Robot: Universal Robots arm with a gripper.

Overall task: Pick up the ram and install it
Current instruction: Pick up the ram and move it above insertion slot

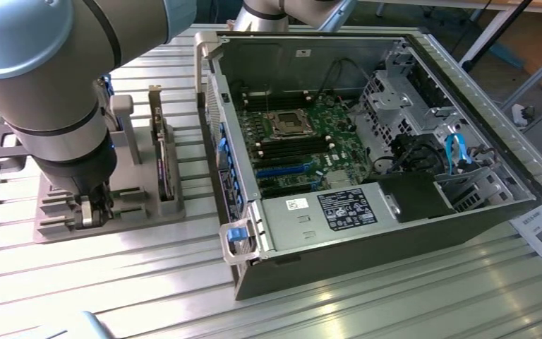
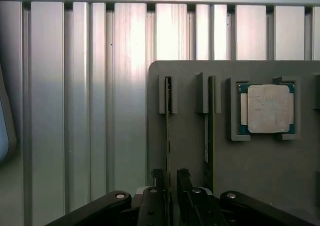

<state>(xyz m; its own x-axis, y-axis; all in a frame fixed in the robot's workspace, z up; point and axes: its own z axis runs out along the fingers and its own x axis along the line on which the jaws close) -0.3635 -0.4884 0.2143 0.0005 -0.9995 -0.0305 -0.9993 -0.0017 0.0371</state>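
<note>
We have the jaws open and set astride the ram (image 2: 168,131), one on each side of the thin green stick, which stands on edge in the slot nearest the edge of the grey holder (image 2: 190,151) on the slatted tabletop (image 2: 130,111). A second stick (image 2: 210,136) stands just beside it, and the processor chip (image 2: 268,109) lies further along. To grasp well, we judge the jaws should close squarely on the ram's flat faces, clear of the neighbouring stick
</note>
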